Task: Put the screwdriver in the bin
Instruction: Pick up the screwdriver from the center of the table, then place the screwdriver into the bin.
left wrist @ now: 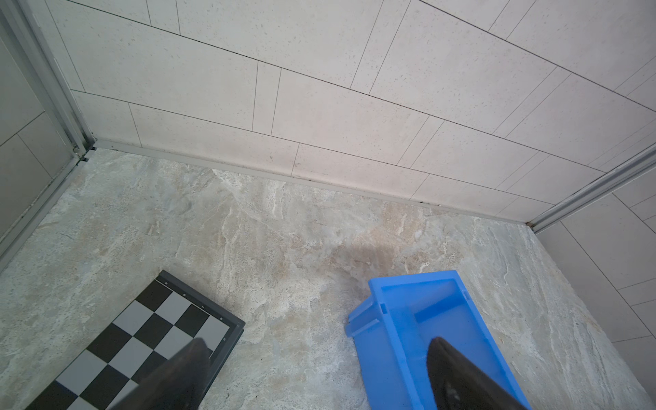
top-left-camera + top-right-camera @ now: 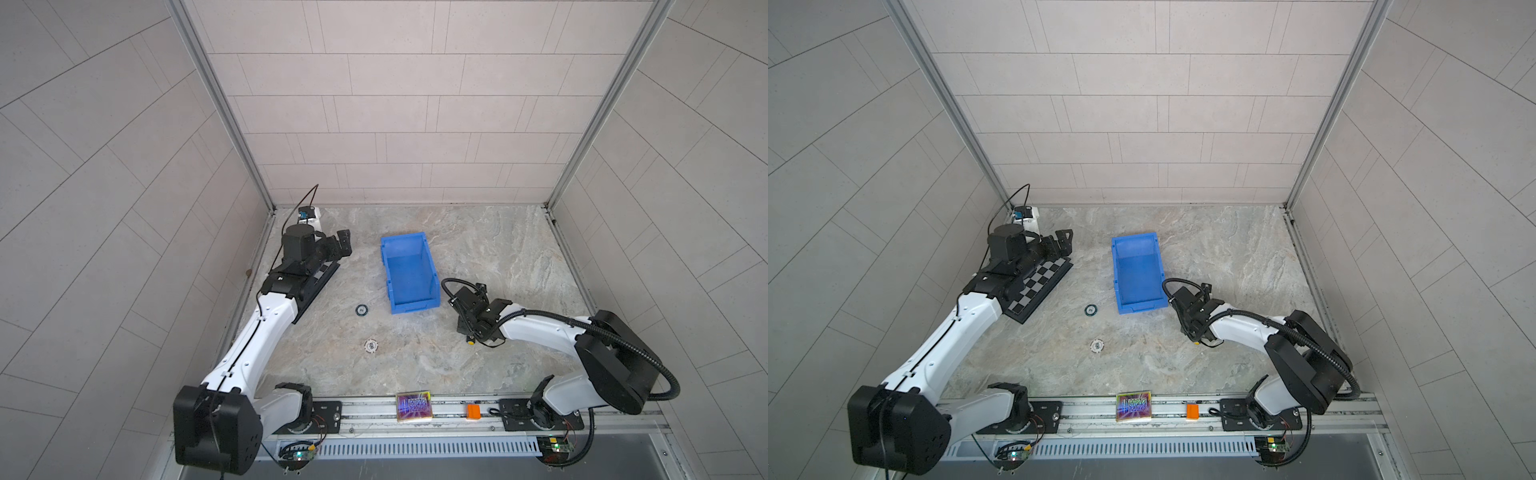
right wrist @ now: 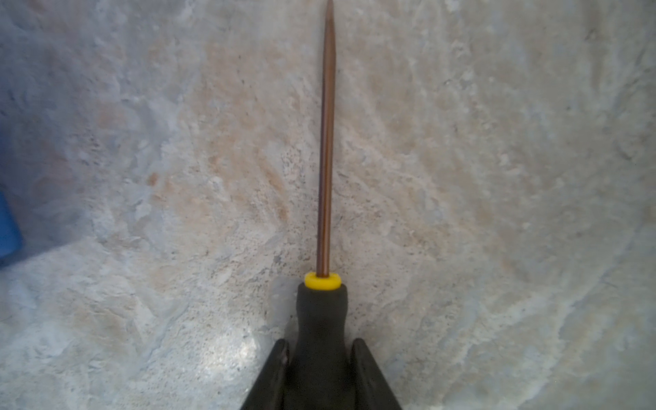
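Top views show the marbled table (image 2: 457,365) with the blue bin (image 2: 409,274) standing near its middle, open side up and with nothing inside. A checkerboard (image 2: 1040,286) lies on the robot's left, partly under the left arm. In the left wrist view, the left claw (image 1: 317,346) hangs spread wide and grips nothing. In the right wrist view, the right claw (image 3: 321,346) is clamped tight on the black handle of the screwdriver (image 3: 324,177), whose thin shaft points away over bare table. The screwdriver is outside the bin, just beside its near right corner. I cannot tell whether it is touching the table. Its yellow collar, where the shaft meets the handle, peeks out beyond the claw tips. A dark ring (image 2: 362,309) and a white disc (image 2: 371,345) lie left of the bin.
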You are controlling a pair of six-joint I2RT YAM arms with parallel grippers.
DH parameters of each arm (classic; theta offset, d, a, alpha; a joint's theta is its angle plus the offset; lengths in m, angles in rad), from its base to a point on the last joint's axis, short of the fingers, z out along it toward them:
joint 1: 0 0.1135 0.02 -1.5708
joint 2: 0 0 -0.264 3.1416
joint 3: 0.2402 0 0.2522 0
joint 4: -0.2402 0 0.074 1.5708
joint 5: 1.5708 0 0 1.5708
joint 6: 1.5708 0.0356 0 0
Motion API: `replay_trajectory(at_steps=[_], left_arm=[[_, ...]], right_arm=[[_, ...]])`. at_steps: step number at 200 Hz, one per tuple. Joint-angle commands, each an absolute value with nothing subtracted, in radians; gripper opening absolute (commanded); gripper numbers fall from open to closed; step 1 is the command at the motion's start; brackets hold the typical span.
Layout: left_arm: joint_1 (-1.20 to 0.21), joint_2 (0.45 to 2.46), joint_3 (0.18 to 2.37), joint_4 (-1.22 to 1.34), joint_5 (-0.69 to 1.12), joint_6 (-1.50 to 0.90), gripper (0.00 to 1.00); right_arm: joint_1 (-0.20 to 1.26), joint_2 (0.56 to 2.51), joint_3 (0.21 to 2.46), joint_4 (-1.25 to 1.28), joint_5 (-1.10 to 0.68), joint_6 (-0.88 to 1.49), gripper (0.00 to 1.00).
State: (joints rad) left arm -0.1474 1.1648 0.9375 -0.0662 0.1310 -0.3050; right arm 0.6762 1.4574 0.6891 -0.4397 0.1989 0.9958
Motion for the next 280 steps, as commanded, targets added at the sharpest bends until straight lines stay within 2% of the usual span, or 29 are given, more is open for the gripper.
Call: replay_trajectory(at_steps=[1, 38, 70, 149, 204, 280], left_arm=[[-0.152, 1.149, 0.940, -0.071, 0.123, -0.291, 1.00], [-0.152, 1.154, 0.942, -0.073, 0.123, -0.290, 0.99], [-0.151, 1.154, 0.945, -0.077, 0.125, -0.290, 1.00], [-0.151, 1.151, 0.951, -0.089, 0.110, -0.270, 0.99], [-0.151, 1.160, 0.958, -0.100, 0.110, -0.264, 0.99], [-0.150, 1.159, 0.963, -0.104, 0.115, -0.262, 1.00]], right_arm=[[0.683, 1.413, 0.735, -0.508, 0.238, 0.985, 0.22], [0.683, 1.374, 0.881, -0.608, 0.295, 0.873, 0.22], [0.683, 1.416, 1.074, -0.651, 0.292, 0.749, 0.21], [0.725, 1.736, 1.530, -0.660, 0.206, 0.637, 0.22], [0.739, 1.906, 1.597, -0.597, 0.154, 0.715, 0.22], [0.762, 2.019, 1.603, -0.558, 0.166, 0.820, 0.24]])
